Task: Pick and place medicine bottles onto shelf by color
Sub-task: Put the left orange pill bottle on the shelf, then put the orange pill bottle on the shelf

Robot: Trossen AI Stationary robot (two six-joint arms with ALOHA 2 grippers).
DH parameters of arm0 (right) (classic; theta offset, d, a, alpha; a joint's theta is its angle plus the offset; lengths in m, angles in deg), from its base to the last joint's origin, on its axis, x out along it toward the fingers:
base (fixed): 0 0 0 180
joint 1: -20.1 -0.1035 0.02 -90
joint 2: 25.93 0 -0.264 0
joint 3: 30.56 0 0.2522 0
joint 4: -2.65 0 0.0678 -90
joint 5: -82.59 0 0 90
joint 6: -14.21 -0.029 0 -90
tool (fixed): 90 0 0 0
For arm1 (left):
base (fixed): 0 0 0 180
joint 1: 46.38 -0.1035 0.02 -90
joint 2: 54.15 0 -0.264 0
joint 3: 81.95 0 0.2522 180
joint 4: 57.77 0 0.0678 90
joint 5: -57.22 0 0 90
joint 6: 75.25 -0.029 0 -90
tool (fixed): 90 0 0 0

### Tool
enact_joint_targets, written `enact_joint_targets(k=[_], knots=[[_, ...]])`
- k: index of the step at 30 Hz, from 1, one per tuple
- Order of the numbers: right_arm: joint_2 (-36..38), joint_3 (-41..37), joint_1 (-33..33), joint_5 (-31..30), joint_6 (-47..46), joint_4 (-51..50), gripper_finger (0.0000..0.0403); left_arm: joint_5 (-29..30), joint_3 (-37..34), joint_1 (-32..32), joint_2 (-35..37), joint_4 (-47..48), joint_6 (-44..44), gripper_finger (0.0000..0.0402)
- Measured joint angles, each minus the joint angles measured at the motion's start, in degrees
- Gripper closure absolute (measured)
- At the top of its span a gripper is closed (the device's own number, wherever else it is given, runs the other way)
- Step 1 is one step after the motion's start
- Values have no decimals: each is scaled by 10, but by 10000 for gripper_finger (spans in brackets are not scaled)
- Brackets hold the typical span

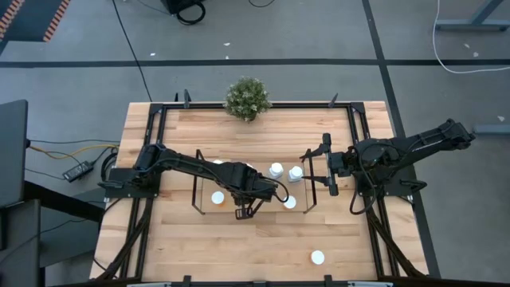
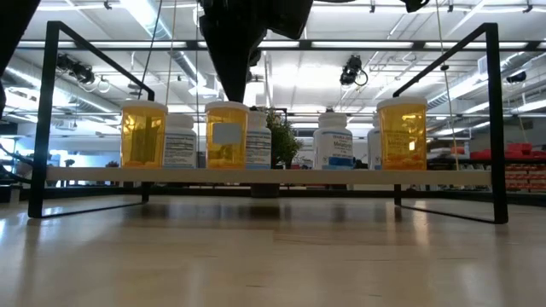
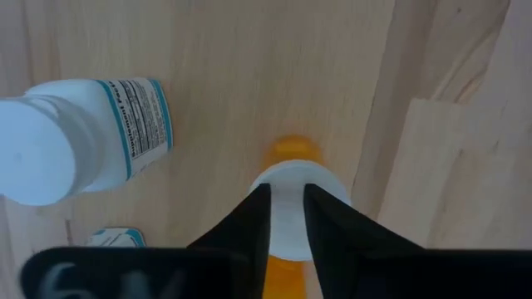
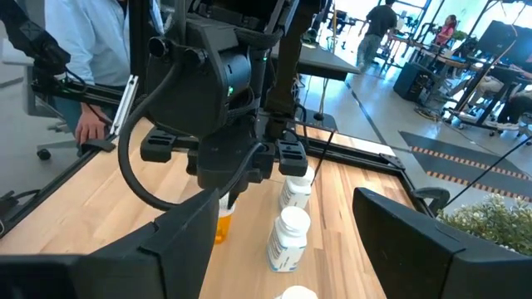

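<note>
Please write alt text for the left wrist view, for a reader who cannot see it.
The left gripper is slightly open above the white cap of an orange bottle standing on the shelf. A white bottle with a blue-edged label stands beside it.

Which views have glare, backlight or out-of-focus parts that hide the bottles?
Low view: bright ceiling lights backlight the shelf, and the orange bottles glow. Left wrist view: the left hand and the capped orange bottle are soft. High view: evenly lit.
</note>
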Motion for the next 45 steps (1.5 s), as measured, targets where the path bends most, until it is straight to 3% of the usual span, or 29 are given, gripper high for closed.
enact_joint_targets(k=[7,12,17,23,27,30,36,40,45], knots=[[0,0,0,0,0,0,119,4,51,5,2,21,5,279],[0,0,0,0,0,0,119,50,81,14,2,55,7,263],[0,0,0,0,-6,0,119,121,105,31,3,97,23,262],[0,12,-26,-3,-44,-2,119,282,112,96,6,86,-1,285],[-16,26,-71,-52,-43,-19,119,351,111,132,19,90,6,305],[-42,50,-94,-82,-48,-43,119,352,112,143,34,77,29,327],[-130,118,-133,-89,-53,-80,119,314,112,168,35,32,34,378],[-202,193,-158,-93,-92,-177,119,337,111,176,35,18,28,397],[-270,290,-192,-100,-155,-326,119,333,45,176,47,-95,-30,398]])
